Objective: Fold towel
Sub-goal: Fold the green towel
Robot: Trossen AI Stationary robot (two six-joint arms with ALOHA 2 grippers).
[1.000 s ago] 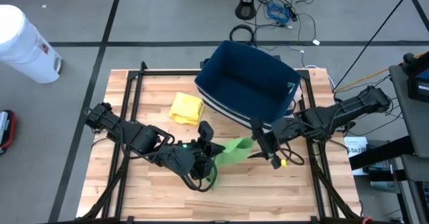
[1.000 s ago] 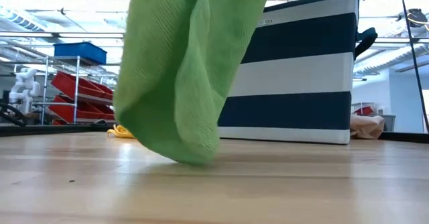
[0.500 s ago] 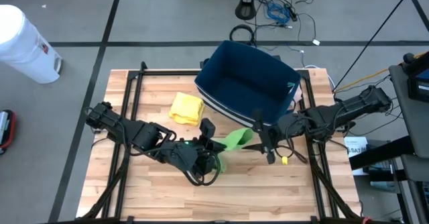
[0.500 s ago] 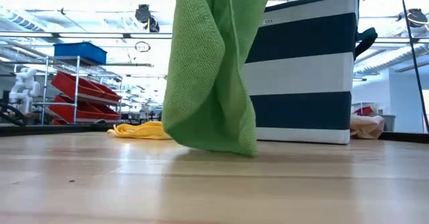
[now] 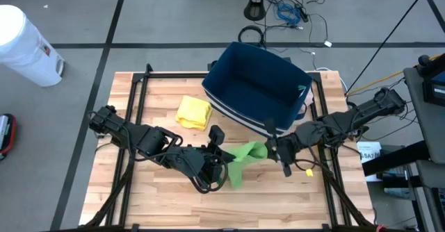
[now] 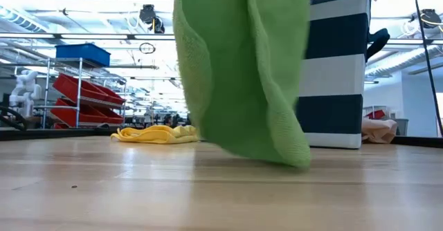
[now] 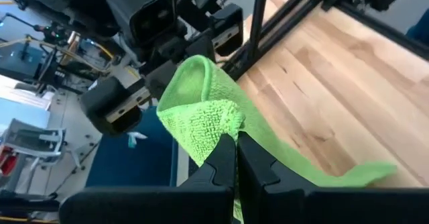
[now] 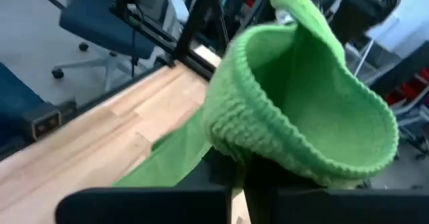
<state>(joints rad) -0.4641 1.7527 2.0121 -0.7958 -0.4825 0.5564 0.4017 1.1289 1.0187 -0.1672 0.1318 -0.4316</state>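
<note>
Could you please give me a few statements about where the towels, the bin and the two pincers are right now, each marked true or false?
1. Both pincers grip the green towel, holding it above the table. True: the left pincer and the right pincer are each shut on it, and it hangs between them.
2. The yellow towel lies inside the striped bin. False: it lies on the table beside the bin.
3. The green towel lies flat on the wood. False: in the low view it hangs, its lowest edge close to the wood.
4. The striped bin stands at the far side of the table. True.
5. The left pincer is open. False: it is shut on the green towel.
</note>
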